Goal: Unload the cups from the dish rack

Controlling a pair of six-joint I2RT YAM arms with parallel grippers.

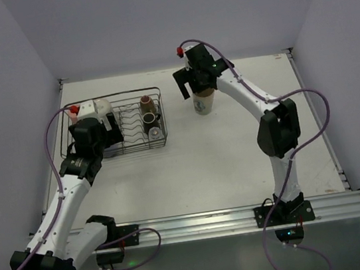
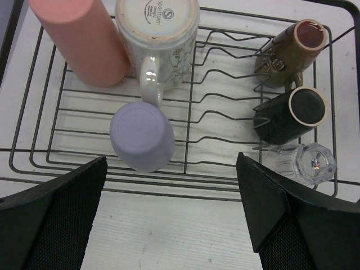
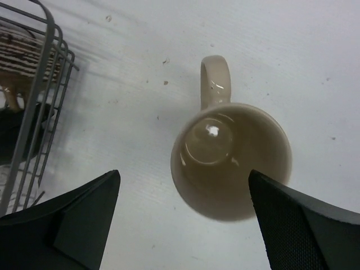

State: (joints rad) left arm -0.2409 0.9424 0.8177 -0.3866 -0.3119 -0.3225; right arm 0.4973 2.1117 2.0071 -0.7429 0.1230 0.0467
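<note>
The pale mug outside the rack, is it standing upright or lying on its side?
Upright. The pale mug shows its open mouth and inner bottom straight up to the right wrist camera above it.

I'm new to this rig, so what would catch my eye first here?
A pale mug stands upright on the table right of the dish rack, below the open fingers of the right gripper. Six cups sit in the rack, with the open left gripper above a lavender tumbler.
</note>
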